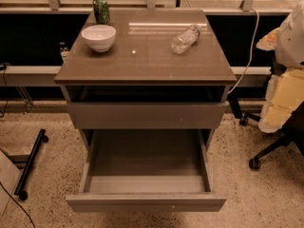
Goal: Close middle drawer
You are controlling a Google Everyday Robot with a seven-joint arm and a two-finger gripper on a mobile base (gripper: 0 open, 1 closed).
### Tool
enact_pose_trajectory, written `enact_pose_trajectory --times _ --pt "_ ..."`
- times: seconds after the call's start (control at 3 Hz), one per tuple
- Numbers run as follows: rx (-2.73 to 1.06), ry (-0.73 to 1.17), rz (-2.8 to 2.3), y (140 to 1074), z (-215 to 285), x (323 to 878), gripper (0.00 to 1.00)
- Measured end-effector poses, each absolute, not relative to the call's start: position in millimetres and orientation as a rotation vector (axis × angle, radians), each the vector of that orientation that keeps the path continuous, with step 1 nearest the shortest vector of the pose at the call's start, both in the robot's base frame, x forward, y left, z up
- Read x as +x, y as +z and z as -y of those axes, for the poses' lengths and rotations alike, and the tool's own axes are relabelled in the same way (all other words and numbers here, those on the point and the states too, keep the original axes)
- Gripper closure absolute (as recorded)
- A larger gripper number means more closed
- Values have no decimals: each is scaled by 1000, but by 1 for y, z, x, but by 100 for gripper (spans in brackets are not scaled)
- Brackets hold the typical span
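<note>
middle drawer wide open, gripper at the right edge of frame

the gripper is at the right edge of the camera view, beside the cabinet, spread open and with hold of nothing. the drawer is to the left of it and lower down. what can also be read is how the drawer lies.

the middle drawer (146,182) is pulled far out of the cabinet (76,127) toward the camera, and its face panel (145,203) sits near the bottom edge of the frame. the panel's long axis runs left to right. the slide axis runs away from the camera, back under the tabletop (152,61). the coming move probably calls for a flat push on the panel, straight along that slide axis. pressing near the panel's middle would likely keep the tray from skewing on its rails.

the drawer is grey-brown, with a slim plain face and no handle. behind it is a long shallow grey tray, and nothing shows inside. the tray looks level and square to the cabinet.

above it is the upper drawer (145,116), which has a taller face of the same colour. it stands out only a little, with a dark gap over it. on the tabletop are a bowl (99,37), a can (100,10) and a bottle (185,38) lying on its side, all well away from the push path.
</note>
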State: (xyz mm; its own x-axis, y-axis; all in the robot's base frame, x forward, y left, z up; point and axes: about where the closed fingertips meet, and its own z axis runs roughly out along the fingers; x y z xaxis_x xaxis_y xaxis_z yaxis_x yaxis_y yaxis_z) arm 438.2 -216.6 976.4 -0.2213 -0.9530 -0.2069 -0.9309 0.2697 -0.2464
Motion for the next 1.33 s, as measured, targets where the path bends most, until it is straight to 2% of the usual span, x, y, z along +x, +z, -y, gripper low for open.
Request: enact_pose_trajectory --times 0.33,1.0,1.33 --pt "-1722 -96 -2225 976 215 437 3" --pt "-1676 91 -2211 929 191 408 48" --pt "-1638 205 -2221 868 170 391 79"
